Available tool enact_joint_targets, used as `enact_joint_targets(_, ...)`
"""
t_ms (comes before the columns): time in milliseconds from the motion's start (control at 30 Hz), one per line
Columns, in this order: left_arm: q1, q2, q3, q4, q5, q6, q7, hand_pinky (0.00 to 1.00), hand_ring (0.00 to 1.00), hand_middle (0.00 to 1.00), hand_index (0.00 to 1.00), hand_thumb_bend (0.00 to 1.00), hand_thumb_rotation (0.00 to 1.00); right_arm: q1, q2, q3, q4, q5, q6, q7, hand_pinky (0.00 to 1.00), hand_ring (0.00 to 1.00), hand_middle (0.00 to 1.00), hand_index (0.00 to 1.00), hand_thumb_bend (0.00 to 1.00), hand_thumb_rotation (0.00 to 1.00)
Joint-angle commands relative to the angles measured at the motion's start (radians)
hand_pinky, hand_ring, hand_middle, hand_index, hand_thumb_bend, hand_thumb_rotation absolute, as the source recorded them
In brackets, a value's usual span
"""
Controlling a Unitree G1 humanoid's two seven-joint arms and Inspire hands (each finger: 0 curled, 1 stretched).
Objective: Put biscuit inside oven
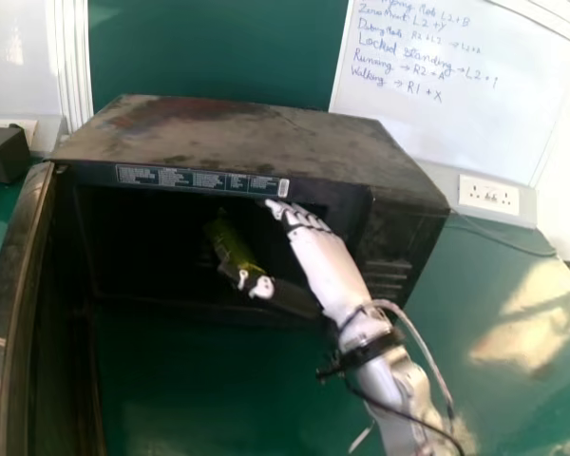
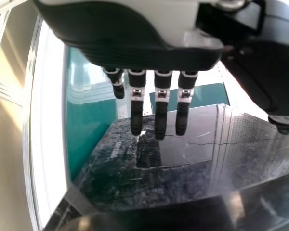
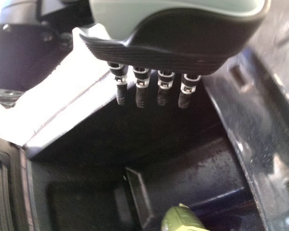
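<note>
Green covers the table (image 1: 228,404), which we find nearest in the head view, in front of the oven (image 1: 237,133). At the left of that view we record the oven door (image 1: 24,304), dark and standing open. From the lower right comes the right arm (image 1: 385,380), white, with a black strap (image 1: 366,350) round it and a loose cable (image 1: 418,334) alongside.

The right hand (image 1: 328,266) is at the mouth of the oven, open, its fingers (image 3: 162,96) straight and its thumb (image 1: 258,286) held out apart from them. The task's item, a green biscuit packet (image 1: 230,242), is inside the oven, tilted; the right wrist view shows it apart from the straight fingers. Whether the thumb touches its lower end we cannot tell.

The left hand, in the left wrist view, we find open: fingers (image 2: 160,120) straight, over a dark, glossy, marked surface (image 2: 183,149).

The top of the oven is stained and dusty. Farther back we log a dark box (image 1: 2,154) at the left, a white socket plate (image 1: 489,195) at the right, a green panel (image 1: 209,43) behind the oven and a whiteboard (image 1: 484,95) bearing handwriting.
</note>
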Motion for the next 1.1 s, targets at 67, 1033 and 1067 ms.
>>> enact_joint_targets(67,-0.013,0.004,-0.002,0.009,-0.020,-0.005,-0.005,0.65,0.72,0.75,0.74,0.88,0.93,0.071,-0.017,-0.051,-0.068,0.034,-0.036,0.003,1.00,1.00,1.00,1.00,1.00,0.89)
enact_joint_targets(1033,-0.074,0.010,0.019,0.059,-0.053,-0.045,-0.046,0.65,0.72,0.78,0.77,0.89,1.00,0.402,-0.025,-0.268,-0.181,0.396,-0.289,0.096,1.00,1.00,1.00,1.00,1.00,0.90)
enact_joint_targets(1067,-0.077,0.009,0.020,0.061,-0.052,-0.048,-0.046,0.64,0.72,0.77,0.77,0.89,1.00,0.413,-0.025,-0.276,-0.180,0.422,-0.298,0.105,1.00,1.00,1.00,1.00,1.00,0.90)
